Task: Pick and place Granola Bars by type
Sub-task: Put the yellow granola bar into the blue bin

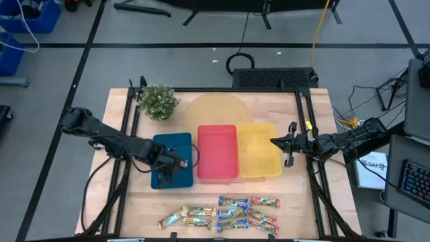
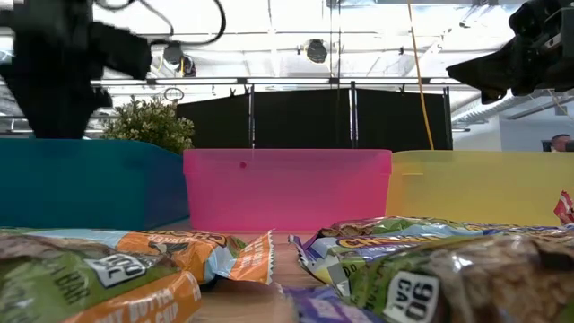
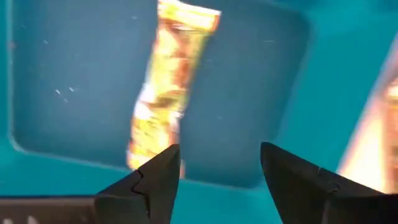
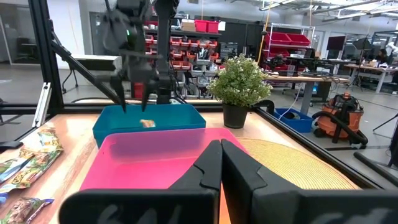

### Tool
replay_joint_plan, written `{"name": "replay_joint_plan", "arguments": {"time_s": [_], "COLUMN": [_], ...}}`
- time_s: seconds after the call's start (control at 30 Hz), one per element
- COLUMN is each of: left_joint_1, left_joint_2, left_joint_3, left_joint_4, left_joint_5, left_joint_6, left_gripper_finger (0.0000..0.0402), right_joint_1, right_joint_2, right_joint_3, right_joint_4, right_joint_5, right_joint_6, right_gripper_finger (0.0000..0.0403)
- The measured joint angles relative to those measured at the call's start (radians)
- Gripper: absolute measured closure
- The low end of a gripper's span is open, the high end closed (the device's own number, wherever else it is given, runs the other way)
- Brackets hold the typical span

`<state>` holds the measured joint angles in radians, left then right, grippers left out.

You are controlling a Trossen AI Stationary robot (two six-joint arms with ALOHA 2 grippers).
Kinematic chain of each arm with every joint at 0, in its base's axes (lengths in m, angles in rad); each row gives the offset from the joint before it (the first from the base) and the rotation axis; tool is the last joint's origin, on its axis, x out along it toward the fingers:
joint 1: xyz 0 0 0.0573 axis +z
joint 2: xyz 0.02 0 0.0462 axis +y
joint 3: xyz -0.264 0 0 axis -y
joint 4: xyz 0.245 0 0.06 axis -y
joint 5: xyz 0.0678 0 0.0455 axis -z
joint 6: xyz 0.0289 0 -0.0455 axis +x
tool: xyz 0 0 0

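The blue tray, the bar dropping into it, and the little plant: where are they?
Blue tray (image 1: 176,176), high view, bare floor near its front.
Tan bar (image 3: 163,93), left wrist view, middle of its wrapper.
Plant (image 1: 158,101), high view, centre of its leaves.

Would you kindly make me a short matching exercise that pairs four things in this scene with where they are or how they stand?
Things:
1. left hand
2. right hand
3. plant
4. red tray

Matches:
A. between the blue tray and yellow tray
B. shut, beside the yellow tray
C. open, over the blue tray
D. back left of the table

Pairs: 1-C, 2-B, 3-D, 4-A
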<state>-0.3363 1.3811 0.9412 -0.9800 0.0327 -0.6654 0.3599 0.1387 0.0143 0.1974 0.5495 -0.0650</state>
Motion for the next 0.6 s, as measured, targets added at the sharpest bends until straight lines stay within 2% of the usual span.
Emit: {"name": "replay_joint_plan", "arguments": {"time_s": [0.1, 0.2, 0.3, 0.47, 0.6], "left_joint_1": [-0.002, -0.04, -0.128, -0.298, -0.428], "left_joint_2": [-0.001, -0.002, 0.005, 0.041, 0.09], "left_joint_3": [0.108, 0.178, 0.197, 0.198, 0.197], "left_joint_4": [-0.04, -0.028, 0.007, 0.052, 0.185], "left_joint_5": [0.036, 0.013, -0.011, -0.052, -0.129], "left_joint_6": [-0.099, -0.29, -0.446, -0.604, -0.706], "left_gripper_finger": [0.0169, 0.0179, 0.0196, 0.0224, 0.023], "right_joint_1": [0.0, 0.0, 0.0, 0.0, 0.0], "right_joint_2": [0.0, 0.0, 0.0, 0.0, 0.0], "right_joint_3": [0.0, 0.0, 0.0, 0.0, 0.0], "right_joint_4": [0.0, 0.0, 0.0, -0.005, -0.007], "right_joint_5": [0.0, 0.0, 0.0, 0.0, 0.0], "right_joint_6": [-0.001, -0.001, -0.002, -0.003, -0.003], "right_gripper_finger": [0.0403, 0.0403, 0.0403, 0.0403, 0.0403]}}
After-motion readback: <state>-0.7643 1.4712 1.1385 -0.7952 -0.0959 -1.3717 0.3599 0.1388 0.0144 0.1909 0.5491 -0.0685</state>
